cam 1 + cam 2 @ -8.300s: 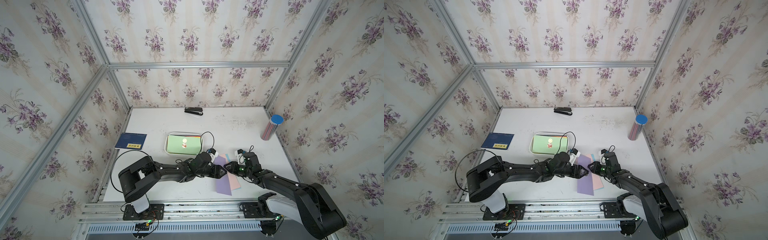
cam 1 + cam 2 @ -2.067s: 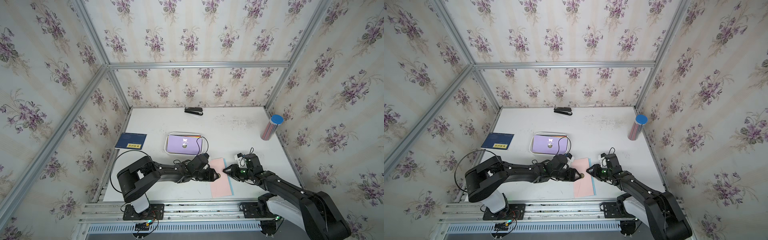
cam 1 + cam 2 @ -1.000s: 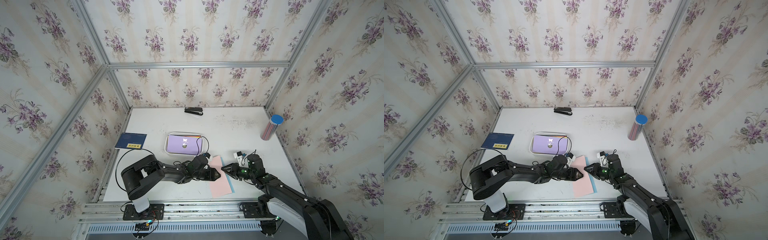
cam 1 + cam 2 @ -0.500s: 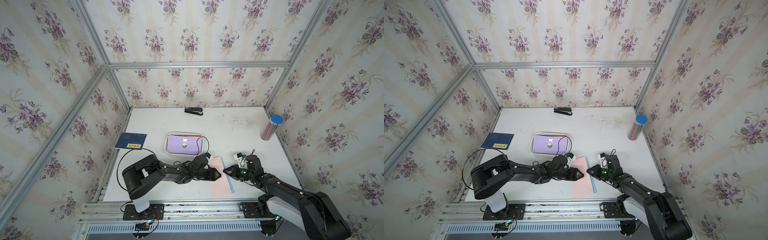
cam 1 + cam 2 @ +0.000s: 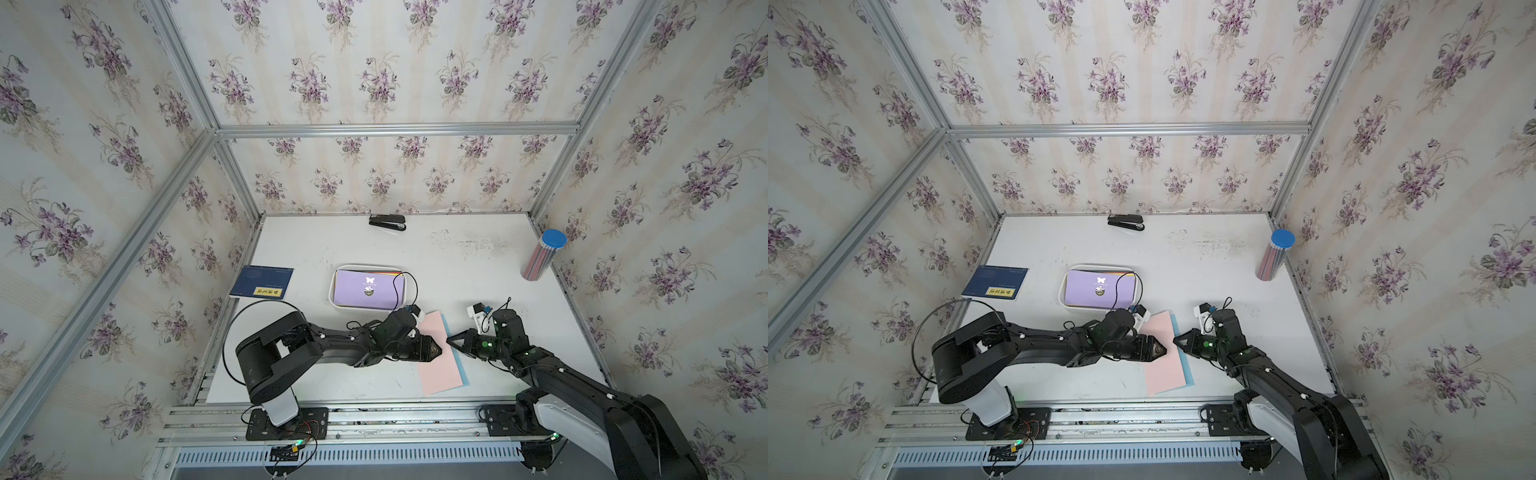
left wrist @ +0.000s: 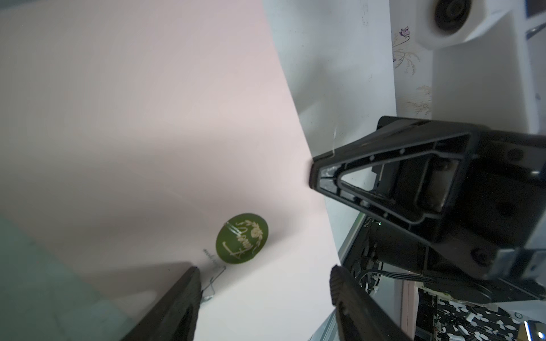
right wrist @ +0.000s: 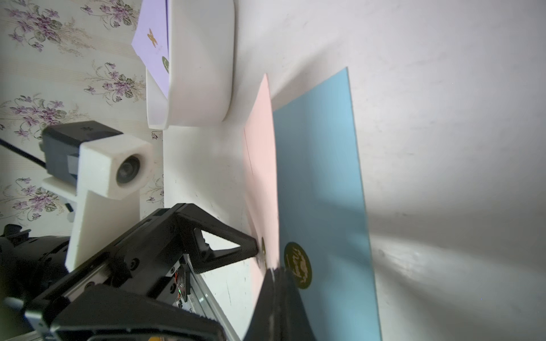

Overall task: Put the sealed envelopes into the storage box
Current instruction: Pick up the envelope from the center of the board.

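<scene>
Scene: two robot arms nose to nose over a pair of envelopes at the front of the table.
Left gripper: jaws apart, nothing held; tips over the pink envelope, near its green seal.
Right gripper: closed tight. Its tip is at the pink sheet's long edge, where the light blue envelope shows from under it. Can't tell if any paper is pinched.
Storage box: farther back, near the pair, w/ a lilac envelope on top of others inside.
Step in hand: by my read, getting the pink one off the table and into the box.
How to do it well: prob. use the shut right tip as a stop or lifter at that edge, so the left jaws get one finger under & one over. Close on pink only, not the blue below. Grip near the middle of the long side so it doesn't droop. Carry it flat, low over the rim, and lay it lengthwise.
Risk: both sheets coming up together.
</scene>
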